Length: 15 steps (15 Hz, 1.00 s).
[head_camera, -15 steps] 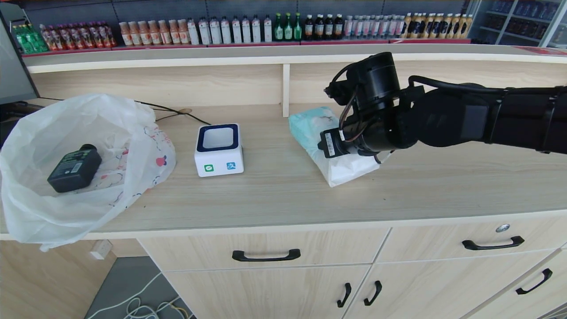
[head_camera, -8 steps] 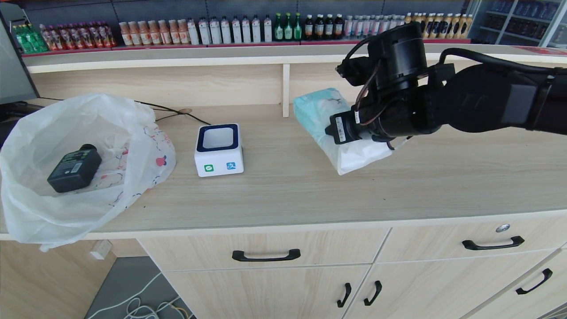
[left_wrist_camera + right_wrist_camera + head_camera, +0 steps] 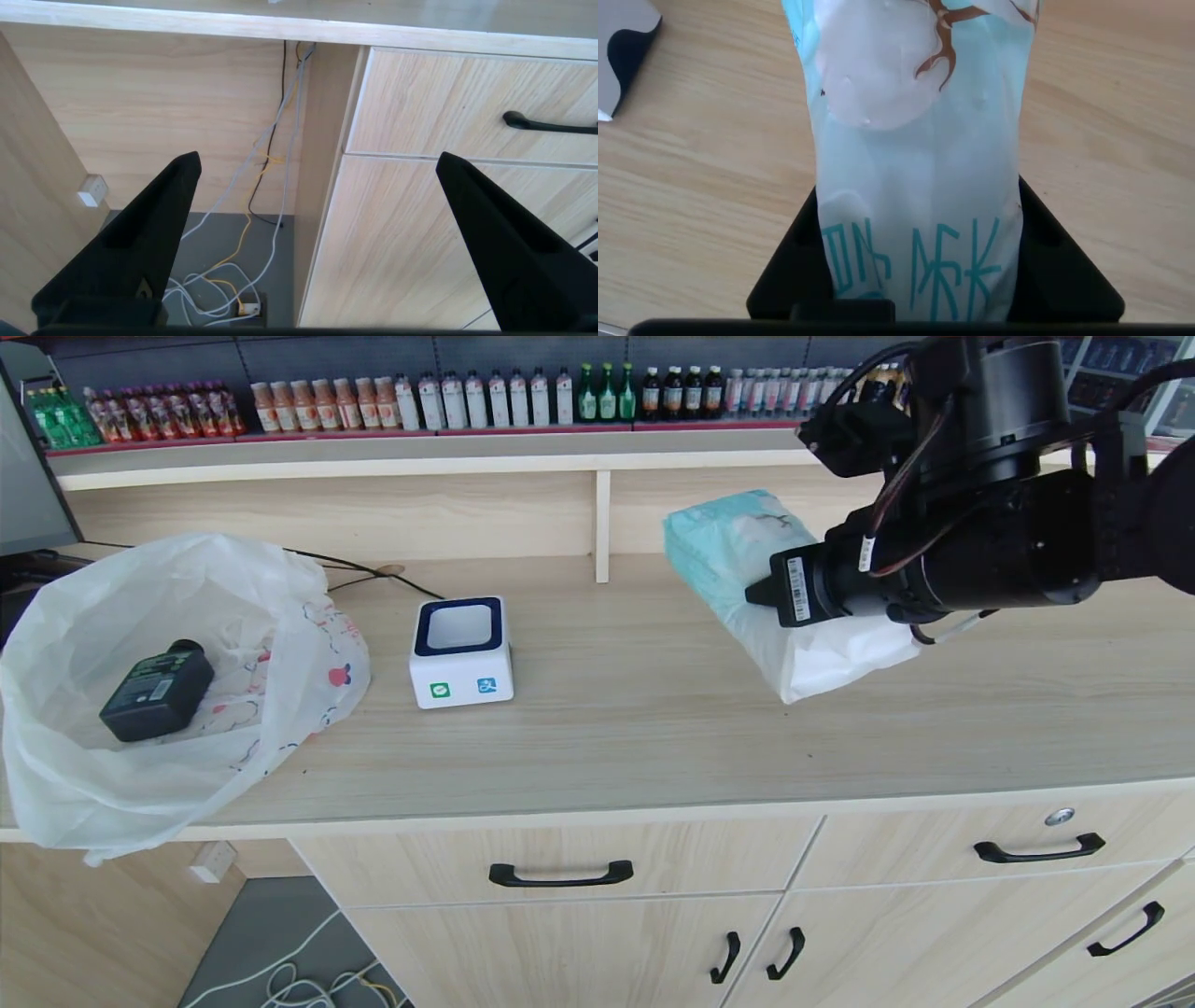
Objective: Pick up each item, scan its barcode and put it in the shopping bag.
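Head view: well to the left of the right pincer [image 3: 920, 266] lies the shopping bag [image 3: 187, 616] with a dark bottle [image 3: 157, 691] inside. The scanner [image 3: 461, 651] stands nearer, also on the pincer's left. The pincer is clamped on the tissue pack [image 3: 738, 537], held clear of the table [image 3: 607, 737]. A second ago the pack was down at the table. It has since risen and drifted right, away from the scanner. The pick-up looks done, the scan not yet. The left pincer [image 3: 318, 243], fingers apart, hangs below the table edge.
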Available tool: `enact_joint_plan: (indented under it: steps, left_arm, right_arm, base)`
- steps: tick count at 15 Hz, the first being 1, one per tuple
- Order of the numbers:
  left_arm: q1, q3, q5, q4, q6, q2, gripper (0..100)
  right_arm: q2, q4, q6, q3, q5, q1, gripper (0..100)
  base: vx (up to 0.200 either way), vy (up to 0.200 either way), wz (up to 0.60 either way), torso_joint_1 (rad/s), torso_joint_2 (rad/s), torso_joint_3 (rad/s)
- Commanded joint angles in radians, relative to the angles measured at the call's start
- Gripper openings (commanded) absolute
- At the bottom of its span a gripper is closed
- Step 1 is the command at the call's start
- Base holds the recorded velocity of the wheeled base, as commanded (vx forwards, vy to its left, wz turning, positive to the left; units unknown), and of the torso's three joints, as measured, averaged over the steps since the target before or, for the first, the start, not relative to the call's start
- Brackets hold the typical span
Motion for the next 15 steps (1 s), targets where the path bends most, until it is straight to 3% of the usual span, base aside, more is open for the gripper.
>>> enact_joint_plan:
  steps: [1,5,9,15]
  left_arm:
    - [0.0,0.0,0.0,0.0,-0.001,0.0,100]
    - [0.0,0.0,0.0,0.0,-0.001,0.0,100]
    - [0.0,0.0,0.0,0.0,-0.001,0.0,100]
    - [0.0,0.0,0.0,0.0,-0.001,0.0,100]
  right_arm:
    - [-0.135,-0.002,0.001,0.104,-0.002,-0.001,0]
    - [-0.218,-0.005,0.006,0.187,0.007,-0.001,0]
    - [-0.248,-0.011,0.041,0.219,0.087,0.001,0]
    - [-0.278,-0.205,0.107,0.37,0.222,-0.004,0]
  base:
    - [0.0,0.0,0.0,0.0,0.0,0.0]
    - [0.0,0.0,0.0,0.0,0.0,0.0]
    - [0.0,0.0,0.0,0.0,0.0,0.0]
    - [0.0,0.0,0.0,0.0,0.0,0.0]
